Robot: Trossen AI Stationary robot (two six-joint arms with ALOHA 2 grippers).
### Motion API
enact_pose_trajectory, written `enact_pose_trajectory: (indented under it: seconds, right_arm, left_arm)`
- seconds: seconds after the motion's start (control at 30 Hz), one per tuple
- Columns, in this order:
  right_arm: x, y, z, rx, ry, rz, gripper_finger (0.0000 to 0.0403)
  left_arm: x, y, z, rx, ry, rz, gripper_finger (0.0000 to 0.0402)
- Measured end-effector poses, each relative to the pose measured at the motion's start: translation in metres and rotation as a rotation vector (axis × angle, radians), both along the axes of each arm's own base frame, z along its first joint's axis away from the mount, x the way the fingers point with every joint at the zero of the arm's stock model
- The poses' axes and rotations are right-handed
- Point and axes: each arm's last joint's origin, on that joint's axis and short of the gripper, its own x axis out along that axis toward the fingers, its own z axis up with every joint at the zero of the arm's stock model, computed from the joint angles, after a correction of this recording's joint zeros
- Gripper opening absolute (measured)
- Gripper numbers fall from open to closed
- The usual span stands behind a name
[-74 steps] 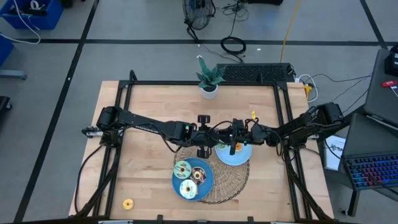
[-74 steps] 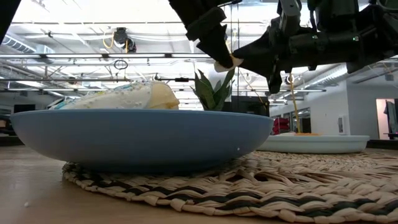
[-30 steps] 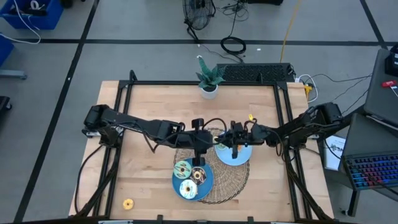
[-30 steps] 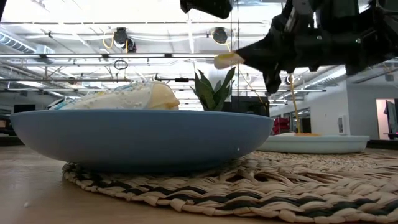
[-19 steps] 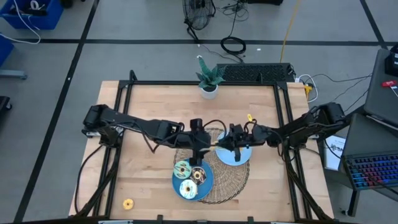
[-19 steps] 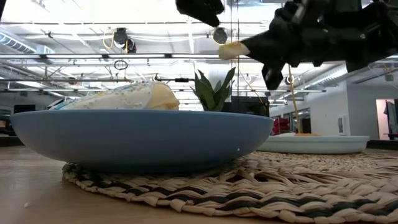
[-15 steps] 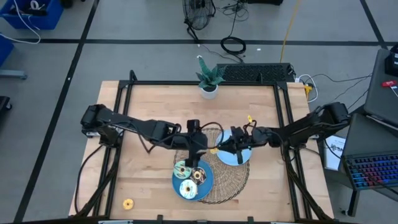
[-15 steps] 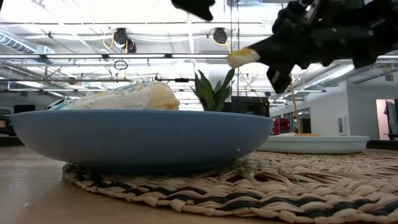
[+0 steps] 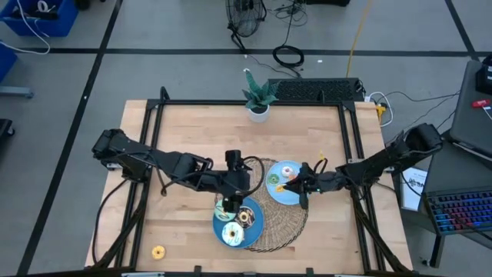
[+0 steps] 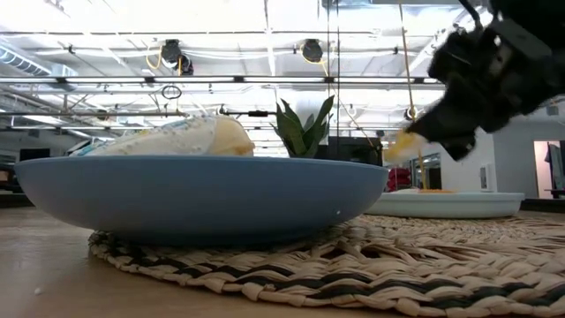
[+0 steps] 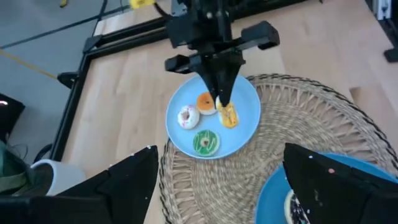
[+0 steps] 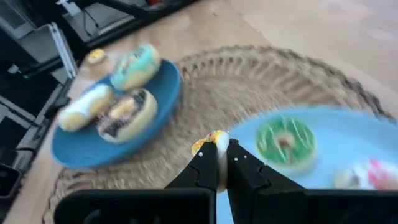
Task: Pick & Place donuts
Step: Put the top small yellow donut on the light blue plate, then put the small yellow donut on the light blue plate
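Note:
My right gripper is shut on a yellow donut just above the light blue plate. On that plate lie an orange donut, a pink-and-white one and a green one. My left gripper stands open with nothing between its fingers, above the dark blue plate, which holds a teal donut, a cream one and a chocolate one. Another yellow donut lies on the table near the front left. My right gripper pinches the yellow donut's ring between its two fingers, at their free ends. The fingers slant down from the table's right side. The donut sticks out past the fingertips and hangs clear over the light blue plate.
Both plates rest on a round woven mat. A potted plant stands at the far edge. Bare wood lies to the left and right of the mat.
My right gripper has carried the yellow donut toward the table's right and down, over the light blue plate. My left gripper has drawn back toward the table's left and near edge, to above the dark blue plate, and has left the low view.

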Motion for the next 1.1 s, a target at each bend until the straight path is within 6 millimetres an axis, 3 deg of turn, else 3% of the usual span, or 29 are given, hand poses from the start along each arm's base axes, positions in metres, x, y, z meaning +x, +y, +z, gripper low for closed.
enact_pose_trajectory:
  seconds: [0.2,0.43,1.1]
  right_arm:
    - [-0.019,0.0,-0.018,0.038,0.015,-0.064,0.0006]
    - [-0.026,-0.002,-0.022,0.063,-0.027,-0.058,0.0012]
    - [-0.024,0.002,-0.023,0.018,-0.038,-0.007,0.0156]
  left_arm:
    - [0.0,0.002,-0.001,0.009,0.006,0.018,0.0337]
    - [0.001,0.004,-0.001,0.014,0.003,0.029,0.0337]
    - [0.001,0.006,-0.001,0.012,0.008,0.037,0.0335]
